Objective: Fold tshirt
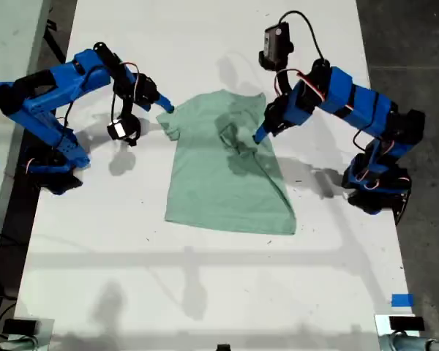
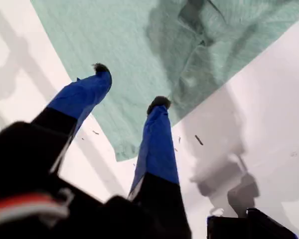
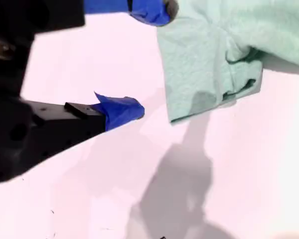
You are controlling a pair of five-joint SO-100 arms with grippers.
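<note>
my first gripper (image 2: pixel 129 87): agape over tshirt (image 2: pixel 139 45) | my second gripper (image 3: pixel 152 59): agape, empty, beside sleeve

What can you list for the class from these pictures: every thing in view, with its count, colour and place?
tshirt: one, pale mint green, lying mid-table, partly folded.
table: one, white, under everything.
tape marks: at least two, blue, at the exterior view's lower right and left edge.
my first gripper: one, blue, open, over the tshirt's edge on the exterior view's right.
my second gripper: one, blue, open, by the sleeve on the exterior view's left.
</note>
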